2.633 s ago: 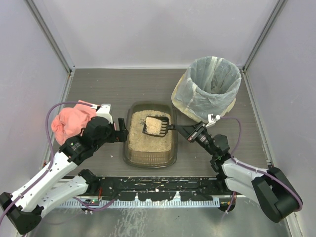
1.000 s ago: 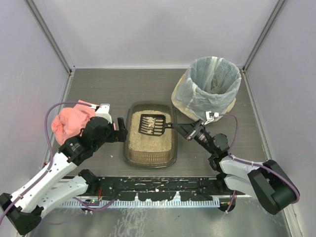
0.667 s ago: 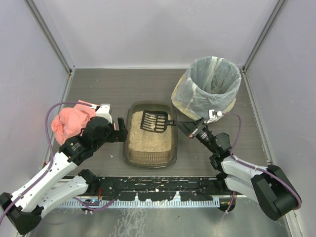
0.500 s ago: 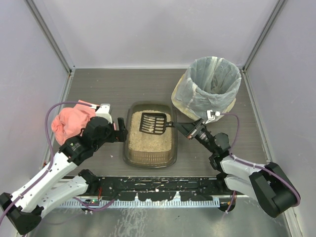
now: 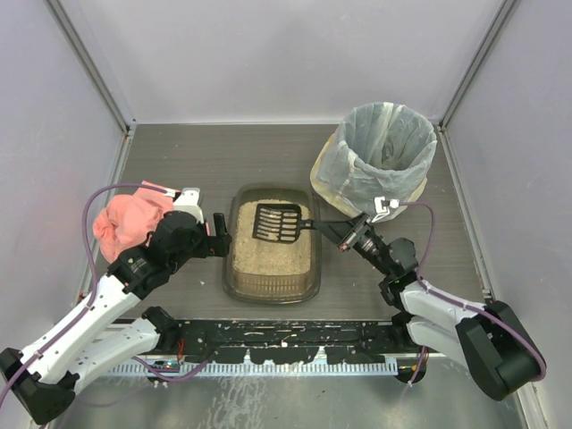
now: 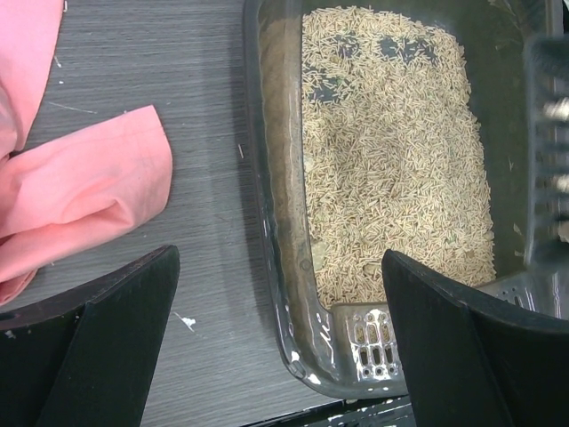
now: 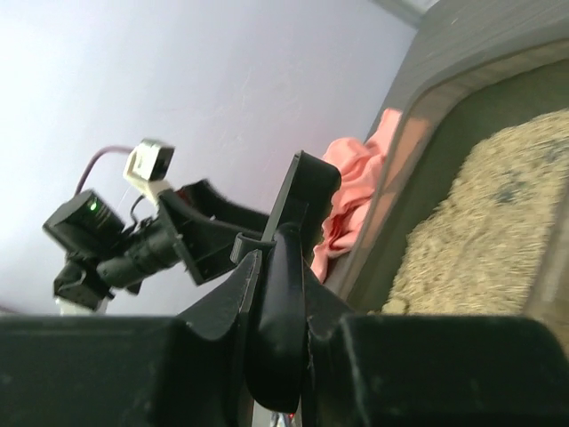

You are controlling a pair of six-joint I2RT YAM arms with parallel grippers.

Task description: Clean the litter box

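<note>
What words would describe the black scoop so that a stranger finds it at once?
Find the brown litter box in the middle of the table. Above its far end hangs the scoop, held by the right claw. It is the only black, slotted tool there.

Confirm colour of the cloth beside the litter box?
Salmon pink, plain, no pattern. The cloth shows best in the left wrist view.
</note>
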